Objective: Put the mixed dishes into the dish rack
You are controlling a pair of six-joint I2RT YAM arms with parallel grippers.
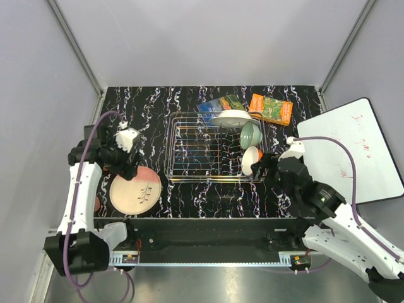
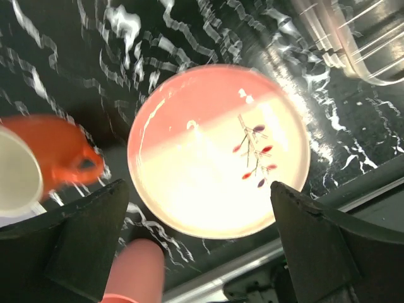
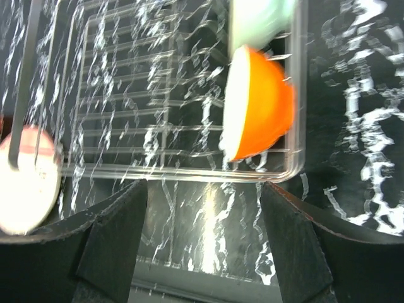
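The dish rack (image 1: 189, 146) stands mid-table. On edge along its right side are a white plate (image 1: 232, 118), a pale green bowl (image 1: 250, 134) and an orange bowl (image 1: 250, 160). The pink-and-cream plate (image 1: 136, 190) lies flat on the table to its left. My left gripper (image 2: 199, 189) hovers open over that plate (image 2: 218, 148), with a small pink cup (image 2: 136, 268) and an orange mug (image 2: 60, 156) close by. My right gripper (image 3: 202, 189) is open and empty, just in front of the rack's near rim (image 3: 189, 173), below the orange bowl (image 3: 262, 110) and green bowl (image 3: 259, 22).
A blue packet (image 1: 218, 104) and an orange packet (image 1: 270, 108) lie behind the rack. A white board with red writing (image 1: 353, 148) sits at the right edge. The metal front rail (image 1: 208, 222) runs just below the plate.
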